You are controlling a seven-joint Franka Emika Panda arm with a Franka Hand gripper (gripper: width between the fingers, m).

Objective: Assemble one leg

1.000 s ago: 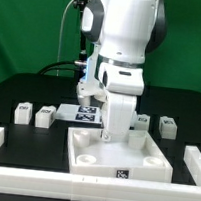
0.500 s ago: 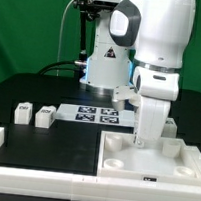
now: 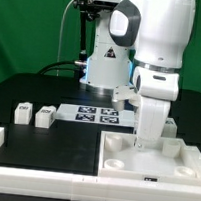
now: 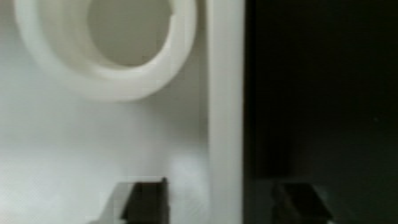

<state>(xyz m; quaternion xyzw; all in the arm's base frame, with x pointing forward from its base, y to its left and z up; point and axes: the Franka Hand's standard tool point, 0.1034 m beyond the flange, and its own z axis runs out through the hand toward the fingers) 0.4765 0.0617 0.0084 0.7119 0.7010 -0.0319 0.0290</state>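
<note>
Hand [image 3: 139, 143] [image 4: 217, 201]: lowered onto the tabletop [image 3: 117, 167] [image 4: 71, 140], at about 11 o'clock on it in the exterior view.
Hand state: open; the fingers [image 4: 144, 203] are spread, one on each side of the tabletop's wall, with a small gap to it.
First leg [image 3: 24, 113]: on the black counter [image 3: 30, 86], at 9 o'clock from the marker board [image 3: 97, 114].
Second leg [image 3: 46, 114]: just beside the first leg, at its 3 o'clock; both are well apart from the hand.
</note>
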